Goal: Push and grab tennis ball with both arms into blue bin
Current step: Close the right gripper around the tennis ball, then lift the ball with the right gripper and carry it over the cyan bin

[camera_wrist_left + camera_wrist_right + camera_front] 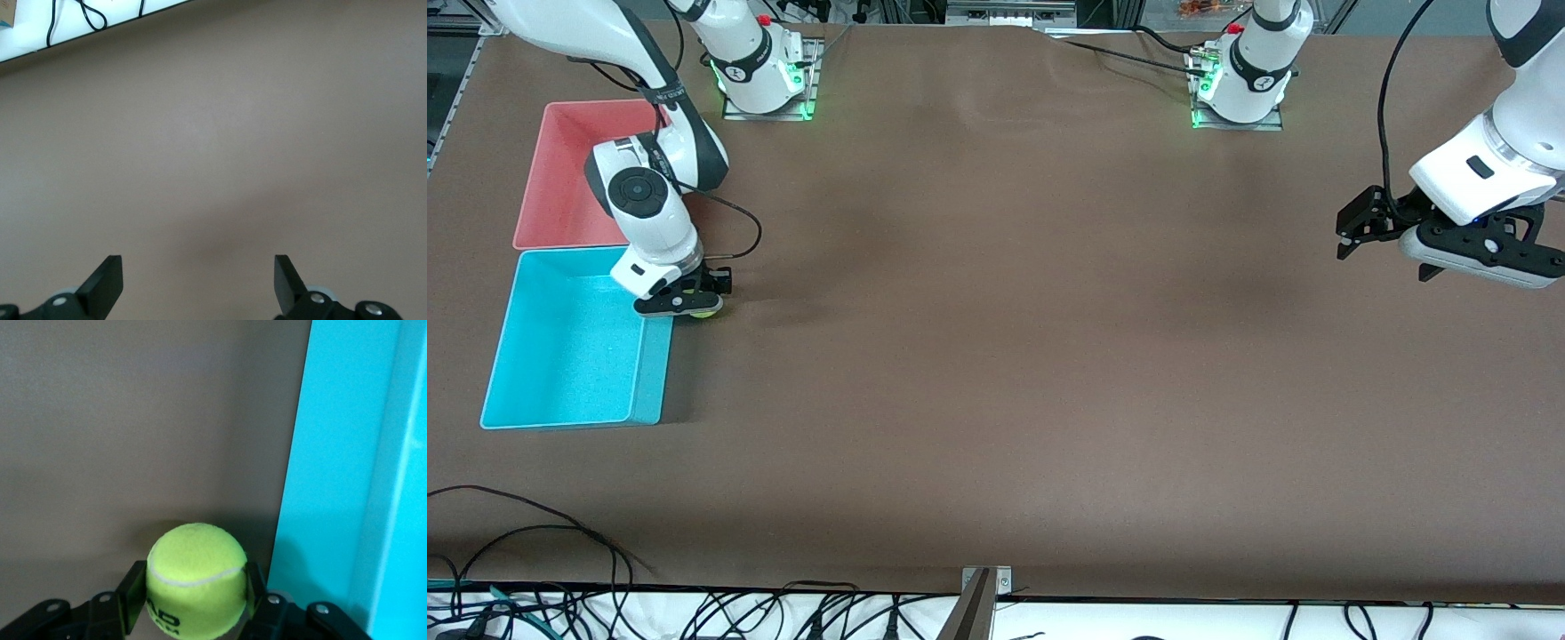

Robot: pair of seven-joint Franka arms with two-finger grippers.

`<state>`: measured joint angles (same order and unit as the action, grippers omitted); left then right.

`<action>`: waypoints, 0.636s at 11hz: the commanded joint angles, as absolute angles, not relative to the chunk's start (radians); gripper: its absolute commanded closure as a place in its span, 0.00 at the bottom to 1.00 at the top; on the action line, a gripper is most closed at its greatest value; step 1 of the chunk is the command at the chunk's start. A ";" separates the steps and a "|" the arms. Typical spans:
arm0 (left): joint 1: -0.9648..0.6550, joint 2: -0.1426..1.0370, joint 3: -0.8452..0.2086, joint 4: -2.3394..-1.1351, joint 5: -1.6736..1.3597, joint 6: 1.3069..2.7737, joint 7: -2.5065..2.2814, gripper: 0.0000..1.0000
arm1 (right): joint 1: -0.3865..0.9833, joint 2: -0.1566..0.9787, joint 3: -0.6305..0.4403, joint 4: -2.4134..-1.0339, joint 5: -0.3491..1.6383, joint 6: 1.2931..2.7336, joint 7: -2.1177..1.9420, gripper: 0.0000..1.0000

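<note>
Down at the right arm's end of the worktop, the right gripper has its fingers clamped on the tennis ball, just beside the blue bin wall. The left gripper waits over the left arm's end, fingers spread wide, holding nothing.

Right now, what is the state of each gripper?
Left gripper: open, empty, over bare table.
Right gripper: shut on the tennis ball, beside the blue bin.
</note>
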<state>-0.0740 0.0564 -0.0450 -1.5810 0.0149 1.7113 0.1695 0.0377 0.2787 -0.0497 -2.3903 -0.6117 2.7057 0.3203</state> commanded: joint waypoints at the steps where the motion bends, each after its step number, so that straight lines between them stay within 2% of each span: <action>1: -0.063 0.054 -0.040 -1.542 0.000 1.661 0.166 0.00 | 0.038 0.308 -0.041 -2.347 -0.630 2.712 0.338 0.51; 3: -0.063 0.055 -0.040 -1.531 0.000 1.661 0.163 0.00 | 0.040 0.308 -0.040 -2.329 -0.629 2.704 0.339 0.51; 7: -0.041 0.055 -0.049 -1.531 -0.002 1.661 0.164 0.00 | 0.046 0.307 0.029 -2.222 -0.603 2.507 0.341 0.51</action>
<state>-0.0563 0.0552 -0.0410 -1.5509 0.0149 1.6840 0.1671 0.0434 0.2969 -0.0174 -2.3018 -0.6117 2.6256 0.3203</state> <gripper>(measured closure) 0.000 0.361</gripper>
